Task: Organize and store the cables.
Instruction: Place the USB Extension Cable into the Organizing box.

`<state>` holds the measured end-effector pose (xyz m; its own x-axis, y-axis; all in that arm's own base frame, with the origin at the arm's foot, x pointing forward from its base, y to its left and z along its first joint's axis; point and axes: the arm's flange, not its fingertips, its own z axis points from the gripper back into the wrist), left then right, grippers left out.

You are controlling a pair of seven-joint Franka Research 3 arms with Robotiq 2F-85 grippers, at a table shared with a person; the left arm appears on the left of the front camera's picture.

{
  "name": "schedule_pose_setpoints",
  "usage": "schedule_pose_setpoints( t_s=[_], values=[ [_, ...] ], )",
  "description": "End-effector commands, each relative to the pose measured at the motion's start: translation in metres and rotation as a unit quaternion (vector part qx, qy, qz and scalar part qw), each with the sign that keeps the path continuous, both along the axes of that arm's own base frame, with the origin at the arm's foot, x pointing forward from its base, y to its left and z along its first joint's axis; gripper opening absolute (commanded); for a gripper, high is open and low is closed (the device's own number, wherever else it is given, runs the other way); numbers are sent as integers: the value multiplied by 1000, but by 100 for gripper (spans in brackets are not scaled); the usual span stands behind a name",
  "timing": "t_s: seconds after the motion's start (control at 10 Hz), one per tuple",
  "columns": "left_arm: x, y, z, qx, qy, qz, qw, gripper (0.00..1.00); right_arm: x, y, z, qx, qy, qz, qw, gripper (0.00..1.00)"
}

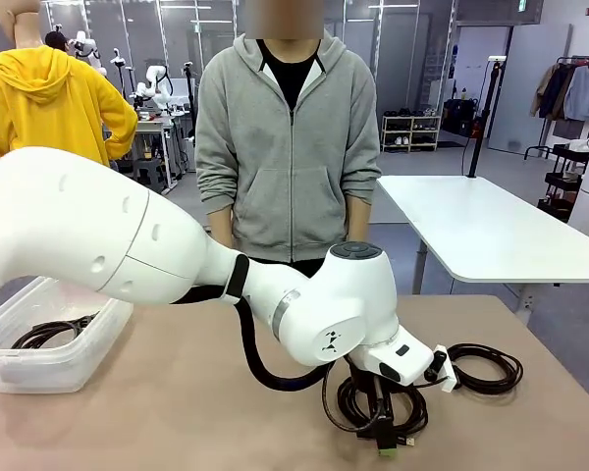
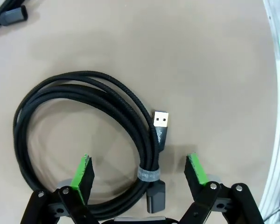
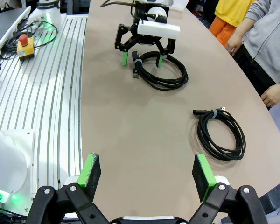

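1. Now, far left: a clear bin (image 1: 39,371) sits at the table (image 1: 177,392) edge, with cable loops (image 1: 49,332) inside.
2. Middle: my left gripper (image 2: 139,162) is spread, its pads flanking a coiled cable (image 2: 84,91) lying flat.
3. Right: a second cable (image 1: 491,371) lies near the table edge, and my right gripper (image 3: 147,170) gapes wide over bare tabletop.

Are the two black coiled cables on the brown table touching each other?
Apart. The right wrist view shows bare table between the black coiled cable under the left gripper and the other black coiled cable.
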<state>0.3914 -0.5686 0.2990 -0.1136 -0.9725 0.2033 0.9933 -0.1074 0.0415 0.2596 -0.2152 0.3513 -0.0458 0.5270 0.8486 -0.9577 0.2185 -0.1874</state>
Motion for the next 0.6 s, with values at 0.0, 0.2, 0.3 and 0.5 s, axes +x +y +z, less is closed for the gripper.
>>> schedule_pose_setpoints(
  t_s=[0.0, 0.2, 0.3, 0.5],
  values=[
    [5, -10, 2, 35, -5, -23, 999, 52, 0, -1, 0, 2, -2, -1, 1000, 100],
    [0, -13, 12, 46, -7, -12, 999, 0, 0, -1, 0, 2, -2, -1, 1000, 100],
    [0, -13, 12, 50, -6, -12, 999, 0, 0, -1, 0, 2, -2, -1, 1000, 100],
    [-2, -8, 9, 54, 7, -5, 998, 11, 0, -1, 0, 2, -2, -1, 1000, 100]
  ],
)
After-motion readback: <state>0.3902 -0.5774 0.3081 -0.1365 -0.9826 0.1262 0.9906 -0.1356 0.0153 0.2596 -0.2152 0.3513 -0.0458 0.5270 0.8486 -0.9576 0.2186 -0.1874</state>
